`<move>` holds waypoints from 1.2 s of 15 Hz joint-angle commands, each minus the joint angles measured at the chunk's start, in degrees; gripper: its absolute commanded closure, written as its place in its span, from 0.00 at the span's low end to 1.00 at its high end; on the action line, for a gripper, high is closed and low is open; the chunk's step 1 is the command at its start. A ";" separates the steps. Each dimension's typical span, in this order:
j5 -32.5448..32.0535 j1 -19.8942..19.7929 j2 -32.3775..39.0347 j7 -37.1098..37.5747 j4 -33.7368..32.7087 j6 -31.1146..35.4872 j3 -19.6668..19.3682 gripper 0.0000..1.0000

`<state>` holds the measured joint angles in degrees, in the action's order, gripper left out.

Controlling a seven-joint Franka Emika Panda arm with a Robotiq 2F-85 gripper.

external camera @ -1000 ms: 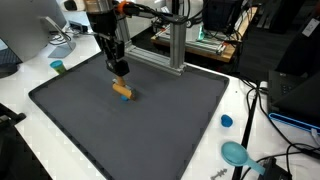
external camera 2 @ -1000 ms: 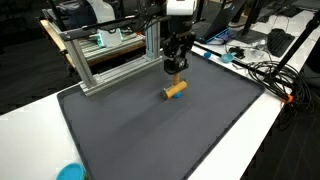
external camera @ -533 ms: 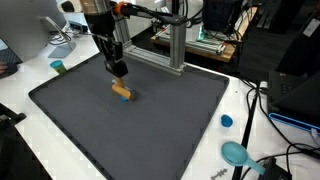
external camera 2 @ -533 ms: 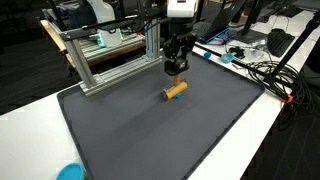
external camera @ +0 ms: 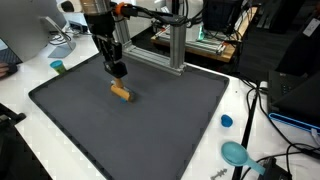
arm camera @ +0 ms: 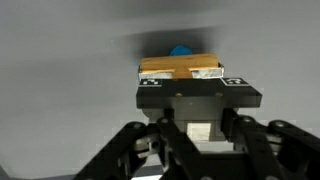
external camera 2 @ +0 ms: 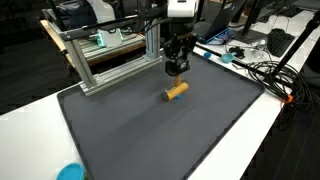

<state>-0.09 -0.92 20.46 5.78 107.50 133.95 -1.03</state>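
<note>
The wooden roller with a handle is held in the gripper above the dark grey mat (external camera: 150,135), a little above and left of the frame's centre in an exterior view, and just above centre in another (external camera 2: 176,90). In the wrist view it shows as a tan bar, lying crosswise in the upper middle.

The gripper (external camera: 117,72) hangs directly over the roller, with its fingertips closed on the wood. It grips the roller. How wide the fingers stand cannot be told: the wrist view shows only the dark body of the gripper.

The roller is well apart from every edge of the mat. Open mat spreads toward the lower and right parts of both exterior views. Behind the gripper, along the mat's upper edge, stands an aluminium frame (external camera: 176,45), near the arm. Off the mat lie a small blue cap (external camera: 226,121) and a teal scoop (external camera: 236,153) at lower right, and a teal cup (external camera: 58,66) at upper left.
</note>
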 commanded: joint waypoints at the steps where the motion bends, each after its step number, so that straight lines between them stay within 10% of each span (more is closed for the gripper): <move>1: -1.75 1.41 2.09 3.05 -0.72 2.00 -1.01 0.78; 18: -0.93 1.04 5.26 3.18 -4.74 -10.32 -1.06 0.78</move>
<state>-1.75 0.75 22.58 11.00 104.16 128.39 -2.26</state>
